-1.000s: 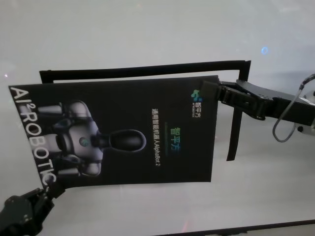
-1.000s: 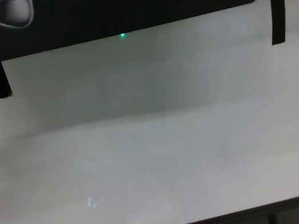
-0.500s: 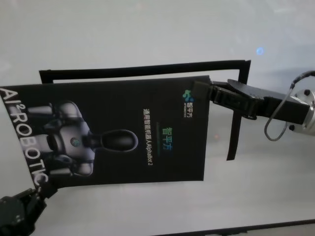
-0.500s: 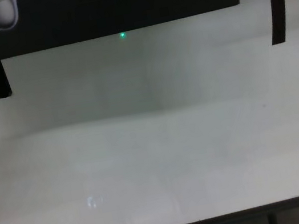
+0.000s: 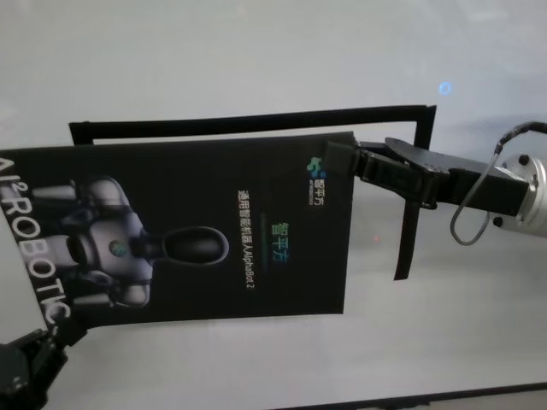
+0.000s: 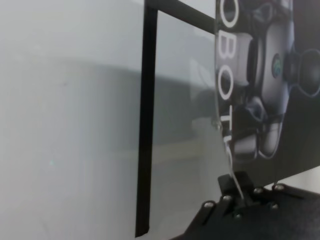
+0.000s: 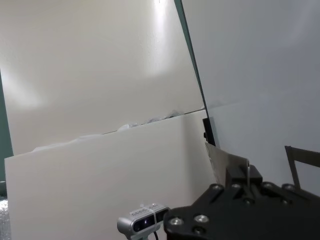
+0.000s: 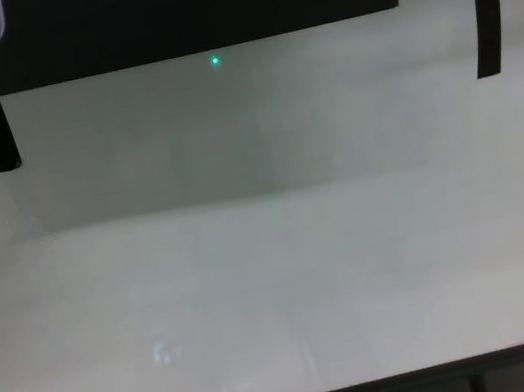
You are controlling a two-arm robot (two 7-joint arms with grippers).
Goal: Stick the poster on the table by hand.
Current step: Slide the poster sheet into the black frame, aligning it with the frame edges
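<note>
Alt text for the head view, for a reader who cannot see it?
A black poster showing a grey robot is held over a white table, the right gripper pinching its far right corner and the left gripper its near left corner. A black strip frame lies behind it.

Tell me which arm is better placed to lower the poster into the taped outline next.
Neither alone. The right gripper pinches the poster at its far right corner, the left gripper its near left corner, so both must lower it into the black tape frame.
</note>
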